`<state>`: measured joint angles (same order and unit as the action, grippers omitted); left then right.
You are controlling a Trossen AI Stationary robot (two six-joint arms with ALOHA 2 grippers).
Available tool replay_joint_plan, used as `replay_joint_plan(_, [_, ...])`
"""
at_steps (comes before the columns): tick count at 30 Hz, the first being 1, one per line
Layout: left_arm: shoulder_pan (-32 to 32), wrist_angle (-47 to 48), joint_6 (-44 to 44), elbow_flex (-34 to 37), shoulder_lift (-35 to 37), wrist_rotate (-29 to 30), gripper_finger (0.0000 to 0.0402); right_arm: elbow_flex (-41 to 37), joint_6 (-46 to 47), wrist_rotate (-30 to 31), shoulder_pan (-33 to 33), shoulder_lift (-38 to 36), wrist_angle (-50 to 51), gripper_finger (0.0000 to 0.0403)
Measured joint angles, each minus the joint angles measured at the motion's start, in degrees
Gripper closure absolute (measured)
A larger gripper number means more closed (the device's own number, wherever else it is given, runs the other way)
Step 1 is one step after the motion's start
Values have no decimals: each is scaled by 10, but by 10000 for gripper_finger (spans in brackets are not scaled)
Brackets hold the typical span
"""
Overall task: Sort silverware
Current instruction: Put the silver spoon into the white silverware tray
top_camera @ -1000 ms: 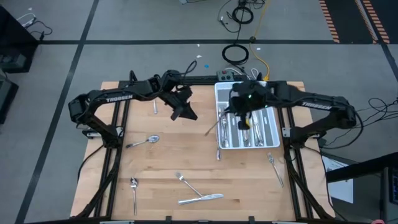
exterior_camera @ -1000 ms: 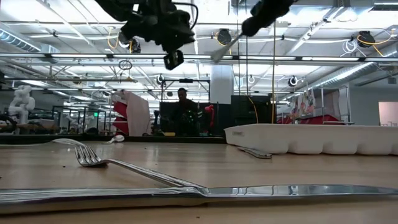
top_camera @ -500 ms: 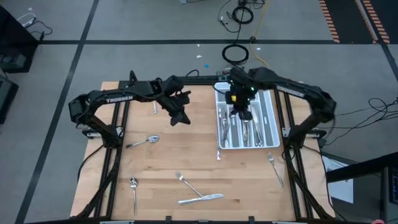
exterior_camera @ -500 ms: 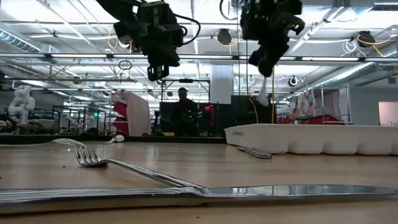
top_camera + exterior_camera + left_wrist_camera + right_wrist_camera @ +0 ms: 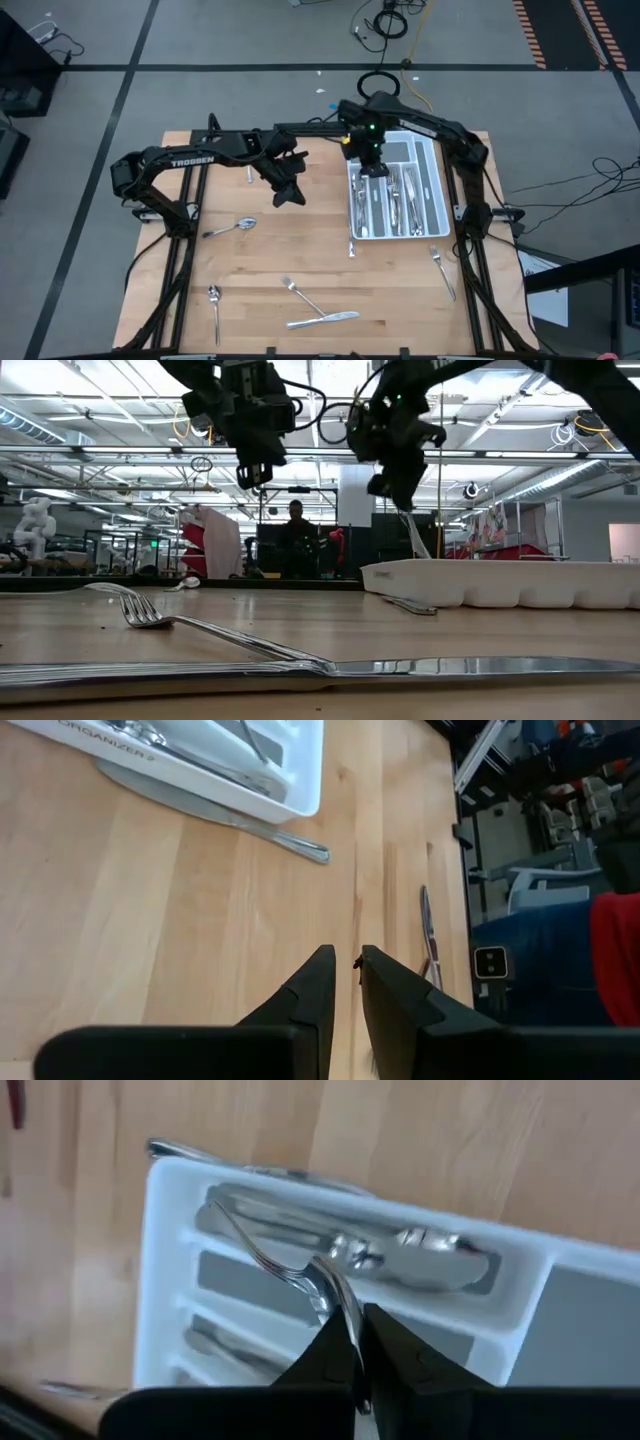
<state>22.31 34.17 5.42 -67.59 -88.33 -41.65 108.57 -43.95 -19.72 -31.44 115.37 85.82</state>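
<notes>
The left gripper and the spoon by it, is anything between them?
No. In the high view only bare wooden table lies between the left gripper and the spoon.

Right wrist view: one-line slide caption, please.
Right gripper, fingers shut on a fork, holds it above the white cutlery tray already holding silverware.

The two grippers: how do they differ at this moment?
The right gripper is shut on a fork and hangs over the far end of the white cutlery tray; the left gripper holds nothing and hovers over bare wooden table beside the tray. The right fingers pinch tight; the left fingers leave a thin gap. Both are dark two-finger grippers, raised off the table.
</notes>
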Motion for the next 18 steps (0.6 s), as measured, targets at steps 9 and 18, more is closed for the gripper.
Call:
replay_joint_plan(9, [0, 25, -18, 0, 0, 2, 345, 1, -27, 1, -3, 73, 1, 403])
replay_joint_plan(18, [0, 25, -33, 0, 0, 2, 345, 0, -37, -19, -11, 125, -18, 403])
